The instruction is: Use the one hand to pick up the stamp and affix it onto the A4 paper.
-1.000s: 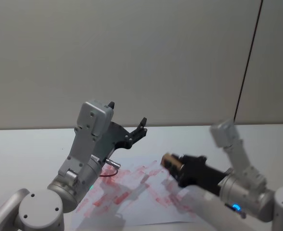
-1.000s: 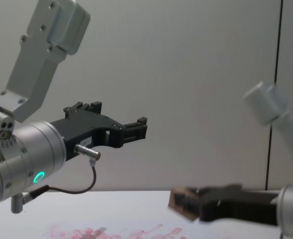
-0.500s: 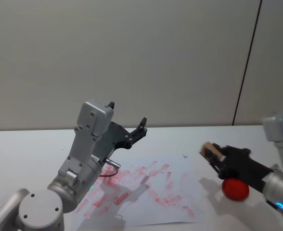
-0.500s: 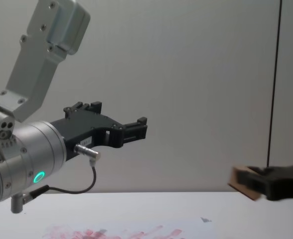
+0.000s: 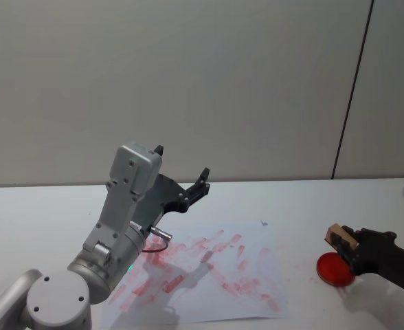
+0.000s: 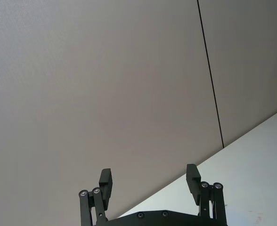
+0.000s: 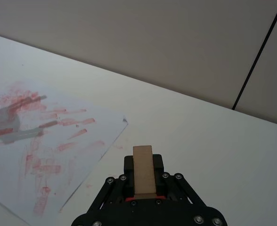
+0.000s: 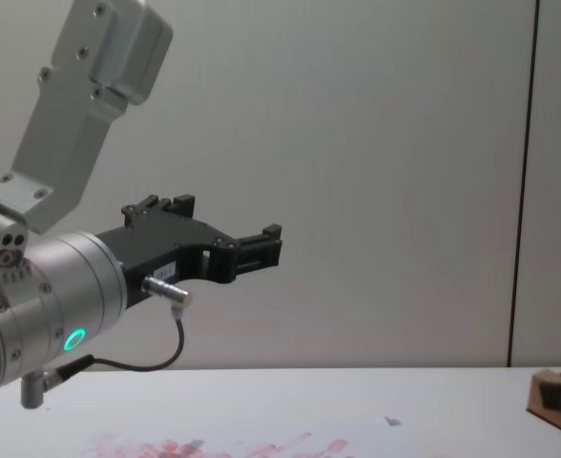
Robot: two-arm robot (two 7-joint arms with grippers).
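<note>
My right gripper (image 5: 344, 243) is at the table's right side, shut on the stamp (image 5: 339, 236), a small light-brown wooden block. It hangs just over a round red ink pad (image 5: 334, 269), to the right of the A4 paper (image 5: 209, 278). In the right wrist view the stamp (image 7: 143, 168) stands between the black fingers, with the red-smeared A4 paper (image 7: 39, 141) off to one side. The chest view catches the stamp (image 8: 555, 402) at the right edge. My left gripper (image 5: 196, 184) is held high over the paper's left part, open and empty, as the left wrist view (image 6: 149, 181) confirms.
The white table (image 5: 298, 199) runs back to a plain grey wall. The big left arm with its green ring (image 8: 73, 339) and cable looms over the paper's left side. A small dark fleck (image 5: 262, 223) marks the paper's far corner.
My right gripper carried the stamp to the right, off the paper, and lowered it over the red ink pad. The left arm has not moved.
</note>
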